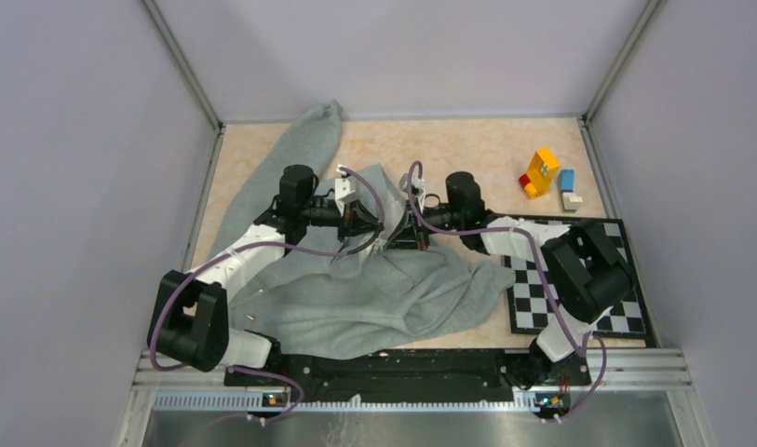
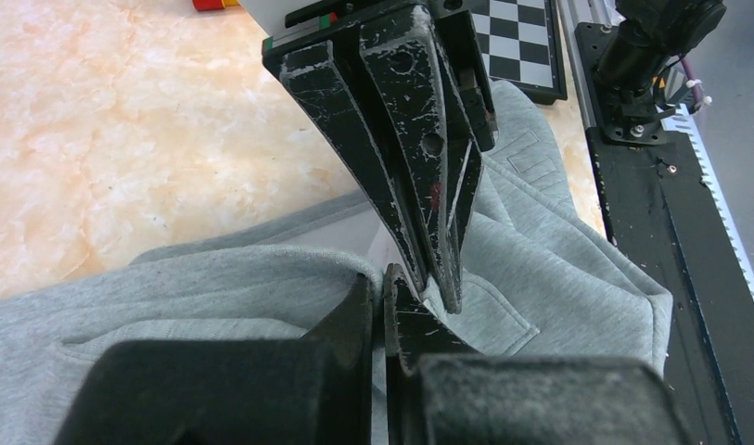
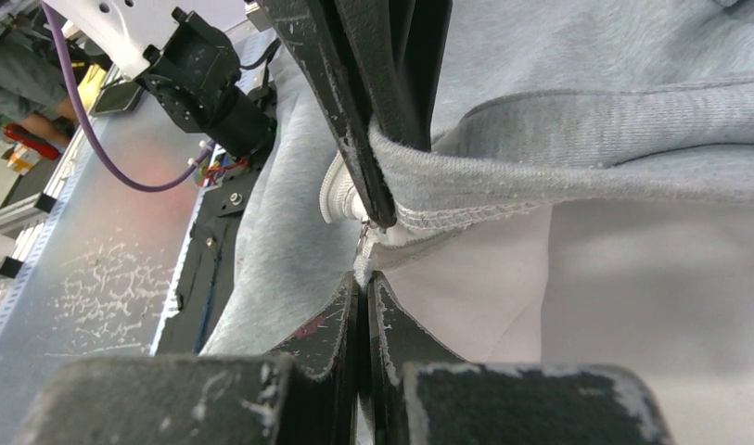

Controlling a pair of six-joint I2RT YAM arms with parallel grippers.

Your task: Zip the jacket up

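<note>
My left gripper (image 2: 382, 301) and right gripper (image 3: 364, 292) are both clamped tight on the front edge of the jacket (image 1: 393, 293), which lies rumpled on the table (image 1: 467, 149) between the arms. The fingertips almost touch, so I judge an uneven pull could knock them together or slip the thin hem free. Bunched fabric hides most of the zipper; the chessboard (image 1: 626, 317) sits just beside the jacket, the toy blocks (image 1: 542, 172) well apart.

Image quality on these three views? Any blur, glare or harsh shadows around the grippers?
Top external: soft, even light, everything sharp, no harsh shadows on the jacket. Left wrist: the left gripper is blurred at its base along the bottom edge, sharp at the fingertips. Right wrist: the right gripper is likewise soft up close, and there is no strong glare.
</note>
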